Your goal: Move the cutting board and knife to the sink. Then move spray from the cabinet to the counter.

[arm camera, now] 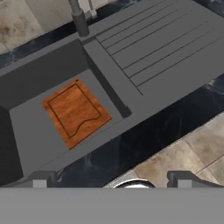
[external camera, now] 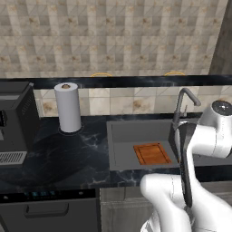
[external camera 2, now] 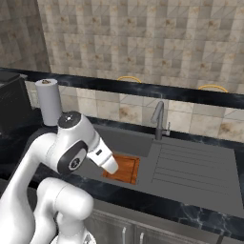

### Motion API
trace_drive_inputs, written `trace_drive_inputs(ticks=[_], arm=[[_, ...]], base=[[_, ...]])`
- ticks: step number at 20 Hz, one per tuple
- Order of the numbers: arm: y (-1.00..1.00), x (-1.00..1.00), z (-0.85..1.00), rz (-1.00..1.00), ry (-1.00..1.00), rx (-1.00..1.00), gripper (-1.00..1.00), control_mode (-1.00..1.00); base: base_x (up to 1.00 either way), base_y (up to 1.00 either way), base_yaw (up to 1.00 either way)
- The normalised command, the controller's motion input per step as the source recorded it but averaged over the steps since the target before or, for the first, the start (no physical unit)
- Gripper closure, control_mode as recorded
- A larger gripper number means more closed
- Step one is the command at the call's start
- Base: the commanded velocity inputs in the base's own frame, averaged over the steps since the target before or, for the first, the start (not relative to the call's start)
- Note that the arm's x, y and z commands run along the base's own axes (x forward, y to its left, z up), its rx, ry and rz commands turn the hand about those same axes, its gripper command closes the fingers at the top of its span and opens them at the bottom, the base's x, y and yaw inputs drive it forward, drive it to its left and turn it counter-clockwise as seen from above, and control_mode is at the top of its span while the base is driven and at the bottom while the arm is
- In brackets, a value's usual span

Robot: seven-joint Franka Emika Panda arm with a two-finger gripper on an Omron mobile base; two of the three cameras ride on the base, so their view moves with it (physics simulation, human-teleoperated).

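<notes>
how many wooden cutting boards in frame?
1. The flat reddish-brown wooden cutting board lies on the floor of the dark grey sink basin. The arm covers part of the sink in the base views.

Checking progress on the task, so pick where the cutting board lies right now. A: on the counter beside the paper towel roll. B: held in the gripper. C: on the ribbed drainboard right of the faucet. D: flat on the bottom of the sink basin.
D: the cutting board lies flat on the floor of the sink basin, left of the drainboard, and the open gripper holds nothing.
</notes>
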Motion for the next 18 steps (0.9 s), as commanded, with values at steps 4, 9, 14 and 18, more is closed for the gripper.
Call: trace_drive_inputs(ticks=[4, 9, 14, 18], arm=[[0.00, -0.11, 0.07, 0.00, 0.00, 0.00, -1.00, -1.00], [0.00, 0.00, 0.00, 0.00, 0.00, 0.00, -1.00, -1.00], [0.00, 0.00, 0.00, 0.00, 0.00, 0.00, -1.00, 1.00], [0.00, 0.00, 0.00, 0.00, 0.00, 0.00, -1.00, 1.00]], base=[[0.00, 0.00, 0.00], [0.00, 0.00, 0.00], [-0.45, -0.03, 0.00], [-0.77, -0.04, 0.00]])
